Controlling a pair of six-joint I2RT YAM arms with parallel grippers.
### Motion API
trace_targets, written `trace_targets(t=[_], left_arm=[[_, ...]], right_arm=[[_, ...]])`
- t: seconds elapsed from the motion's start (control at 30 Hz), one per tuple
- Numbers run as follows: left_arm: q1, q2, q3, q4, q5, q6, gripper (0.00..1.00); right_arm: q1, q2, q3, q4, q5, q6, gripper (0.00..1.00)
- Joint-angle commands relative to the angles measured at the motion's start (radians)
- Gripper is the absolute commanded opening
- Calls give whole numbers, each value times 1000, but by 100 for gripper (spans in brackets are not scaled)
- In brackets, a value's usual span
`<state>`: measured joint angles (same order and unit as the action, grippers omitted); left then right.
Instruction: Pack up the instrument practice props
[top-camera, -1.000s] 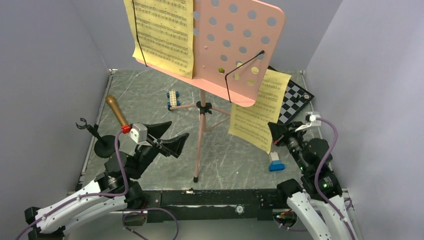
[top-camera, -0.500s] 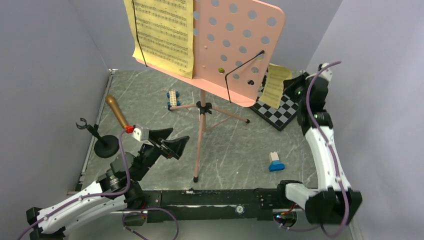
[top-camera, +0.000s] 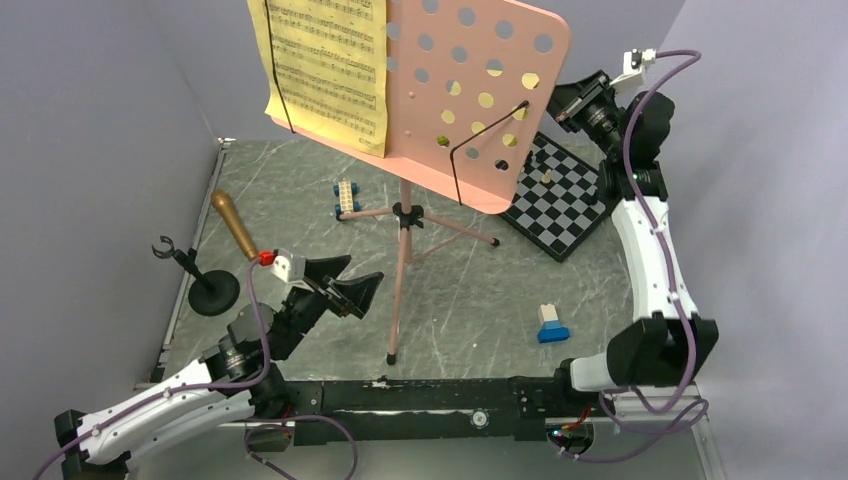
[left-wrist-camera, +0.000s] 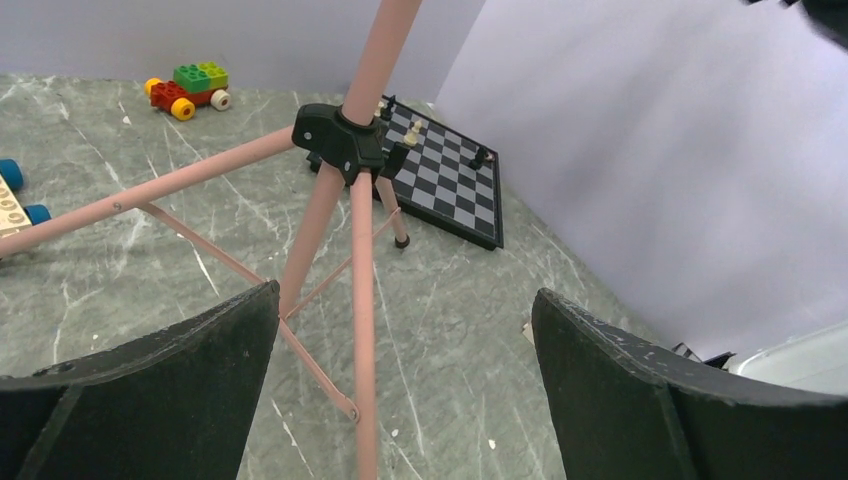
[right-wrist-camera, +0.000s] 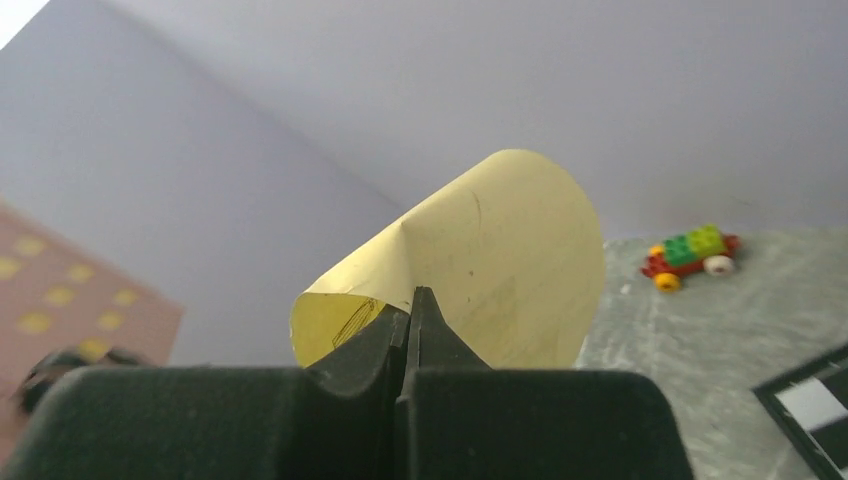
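Top external: yellow sheet-music page (top-camera: 325, 70) bears printed staves, text illegible

We see a pink music stand (top-camera: 480, 40), its desk dotted with round holes, several of them showing yellow, and a black hub where its pink legs meet. The sheet (top-camera: 325, 65) on it is yellow with black staves. The curled page (right-wrist-camera: 500, 260) in the black right gripper (right-wrist-camera: 412, 295) is plain yellow. Near the left edge of the table (top-camera: 470, 290), the microphone (top-camera: 233, 222) is gold-brown and the mic stand (top-camera: 205, 290) black. The table is grey-green, veined white. At its far right corner the chessboard (top-camera: 565, 195) is chequered black and white. One brick car (top-camera: 345, 197) is cream with blue wheels, and the second car (left-wrist-camera: 188, 88) is red, green and yellow. The brick (top-camera: 551, 324) near the right edge is blue and white. The left gripper (left-wrist-camera: 405, 295) is black too.
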<state>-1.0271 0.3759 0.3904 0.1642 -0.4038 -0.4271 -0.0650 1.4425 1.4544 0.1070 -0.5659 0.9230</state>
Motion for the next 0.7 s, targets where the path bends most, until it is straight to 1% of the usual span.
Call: trace_targets(t=[0.0, 0.07, 0.1, 0.13, 0.17, 0.2, 0.23, 0.27, 0.3, 0.37, 0.47, 0.53, 0.67], left_arm=[[-3, 46, 24, 55, 32, 26, 99], [-3, 65, 29, 55, 34, 32, 99], [-3, 73, 31, 56, 34, 34, 99], [-3, 81, 32, 59, 34, 34, 99], [-3, 86, 35, 62, 34, 34, 99], [-3, 91, 36, 67, 37, 34, 99], [-3, 95, 36, 73, 42, 34, 99], [-3, 99, 39, 77, 47, 36, 99], [-3, 101, 42, 77, 47, 33, 99], [-3, 104, 53, 66, 45, 32, 99], [-3, 102, 64, 46, 44, 38, 99], [-3, 99, 54, 60, 39, 40, 99], [-3, 112, 51, 86, 51, 40, 99]], right_arm=[[38, -120, -4, 48, -44, -61, 0], [38, -135, -23, 46, -31, -79, 0], [32, -133, -14, 5, 13, -114, 0], [19, -117, 15, -98, 97, -159, 0], [-8, -67, 41, -250, 200, -186, 0], [-65, -2, 47, -325, 220, -155, 0], [-128, 52, 2, -309, 129, -59, 0], [-165, 90, -69, -246, 47, 40, 0], [-174, 126, -102, -237, 13, 93, 0], [-157, 166, -76, -328, 14, 47, 0], [-159, 104, -123, -269, 27, 39, 0], [-154, 84, -89, -301, 43, -1, 0], [-142, 63, -74, -313, 76, -38, 0]])
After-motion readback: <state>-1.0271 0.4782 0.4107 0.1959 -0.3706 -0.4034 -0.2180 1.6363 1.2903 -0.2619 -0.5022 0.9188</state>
